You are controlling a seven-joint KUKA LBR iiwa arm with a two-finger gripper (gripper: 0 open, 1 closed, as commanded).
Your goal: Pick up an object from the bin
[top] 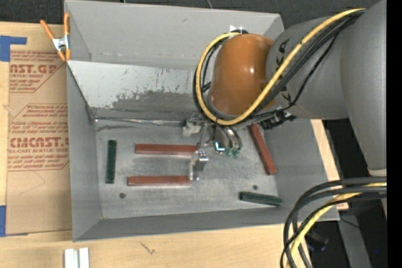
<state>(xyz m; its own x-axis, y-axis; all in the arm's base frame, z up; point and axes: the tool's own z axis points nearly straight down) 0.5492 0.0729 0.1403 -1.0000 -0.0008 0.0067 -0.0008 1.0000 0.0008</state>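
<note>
Grey sheet metal forms the bin, a wide box with sloping walls and a flat floor. Its back wall is scratched and streaked where the finish has worn, and the floor is dull and scuffed.

From the right the arm reaches in, a thick, smooth, pale grey cylinder. Its wrist carries a rounded, glossy orange cover, and yellow-and-black cables loop around that cover.

Five slim, flat bars lie apart on the floor:
- The upper red-brown bar lies level across the middle.
- The lower red-brown bar lies level just below it and runs parallel to it.
- The tilted red-brown bar lies at the right, beside the wrist, with its upper end under the arm.
- The dark green bar stands lengthwise near the left wall.
- The short dark green bar lies almost level near the front right corner.

The gripper is low over the floor's middle, at the right end of the upper red-brown bar. Its bright metal fingers are spread apart. One stands on the far side of that bar's end and the other on the near side, close to the right end of the lower bar. They are not closed on anything, and the bar lies flat on the floor.
</note>
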